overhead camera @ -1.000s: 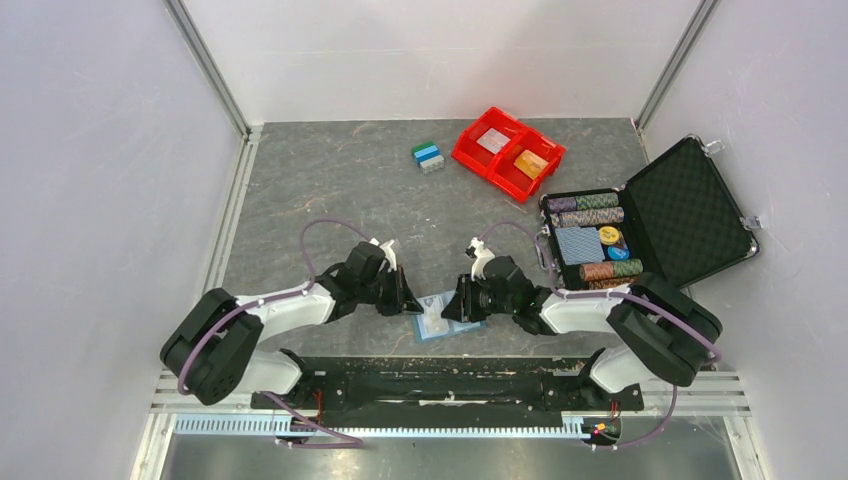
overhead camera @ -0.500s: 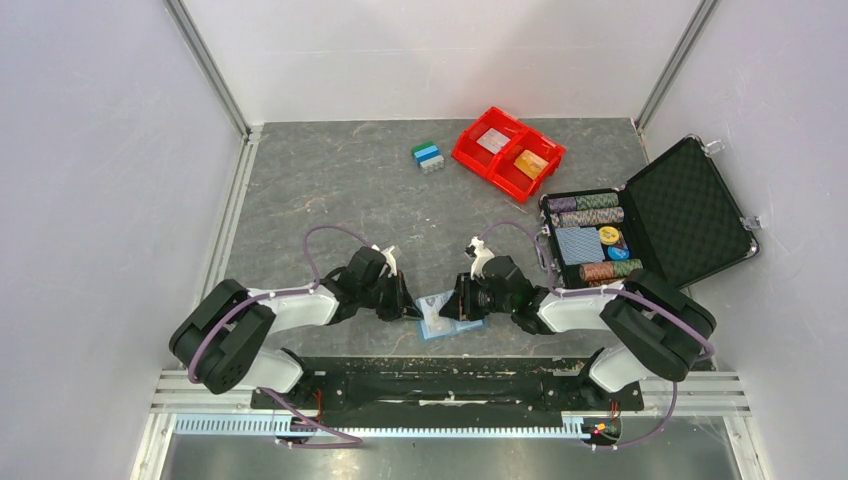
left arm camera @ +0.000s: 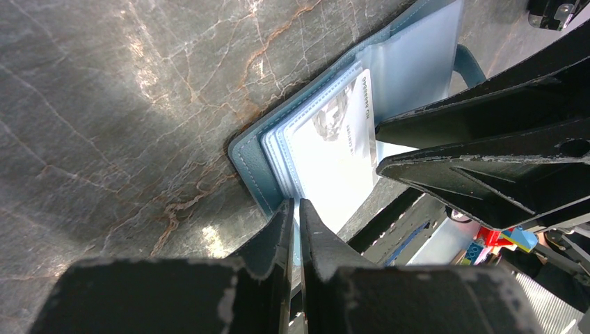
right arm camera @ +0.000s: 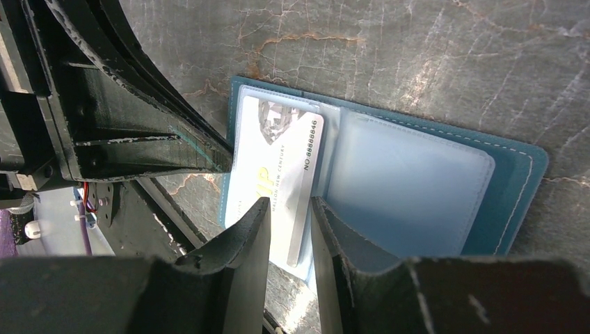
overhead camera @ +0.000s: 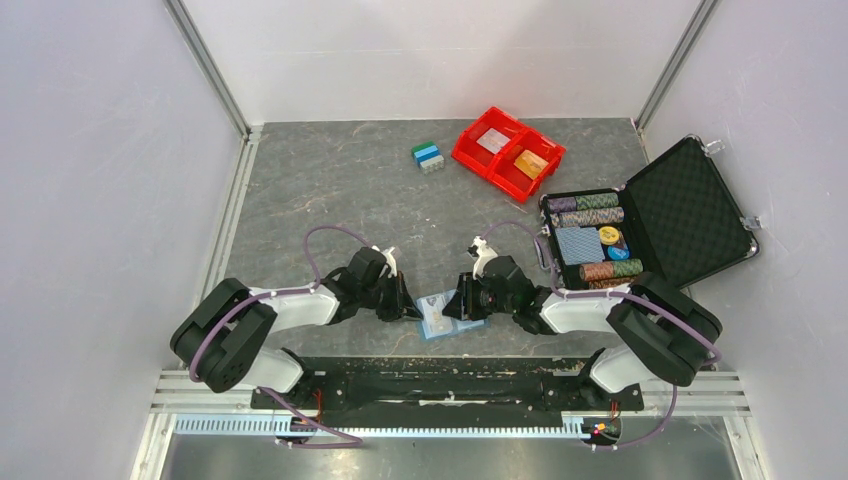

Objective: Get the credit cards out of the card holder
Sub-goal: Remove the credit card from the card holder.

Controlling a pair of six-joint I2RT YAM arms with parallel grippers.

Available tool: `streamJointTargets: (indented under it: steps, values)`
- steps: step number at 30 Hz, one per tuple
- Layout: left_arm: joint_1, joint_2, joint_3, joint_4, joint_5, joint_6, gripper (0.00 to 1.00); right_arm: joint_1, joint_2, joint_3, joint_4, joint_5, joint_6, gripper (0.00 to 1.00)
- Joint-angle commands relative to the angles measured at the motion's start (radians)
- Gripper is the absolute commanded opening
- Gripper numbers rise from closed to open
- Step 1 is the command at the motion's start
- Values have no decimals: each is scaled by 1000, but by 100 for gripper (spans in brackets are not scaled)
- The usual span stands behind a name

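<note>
**Open card holder at the near edge.** The card holder (overhead camera: 440, 318) lies spread open on the worktop (overhead camera: 330, 190), between both tools. We see a whitish card (right arm camera: 278, 174) jutting askew from the panel nearer the left tool (left arm camera: 296, 205), which is all but closed on the holder's corner edge. The right tool (right arm camera: 289, 205) has its fingers a little apart over the card's near end; we cannot tell whether they grip it.
</note>
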State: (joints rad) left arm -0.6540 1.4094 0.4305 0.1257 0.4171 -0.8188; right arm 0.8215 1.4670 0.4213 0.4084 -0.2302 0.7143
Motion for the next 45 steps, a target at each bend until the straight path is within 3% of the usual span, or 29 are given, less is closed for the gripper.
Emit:
streamJointTargets:
  steps: [1, 14, 22, 32, 35, 38, 45]
  values:
    - [-3, 11, -6, -20, -23, -2, 13, -2, 4, 11, 9, 2, -5, 31]
    - [-3, 7, -6, -20, -19, -3, 14, -5, 36, 15, 42, -48, 35, 32]
    - [-4, 11, -11, -20, -20, -2, 14, -41, 30, -47, 212, -114, 74, 23]
    - [-4, 18, -13, -17, -21, -5, 13, -70, 81, -87, 353, -198, 111, 20]
    - [-5, 19, -13, -17, -21, -6, 14, -73, 90, -95, 372, -200, 119, 13]
    - [-6, 20, -12, -22, -21, -4, 13, -80, 76, -110, 387, -197, 122, 0]
    - [-4, 32, 9, -70, -46, 18, 13, -112, 25, -152, 392, -194, 102, 0]
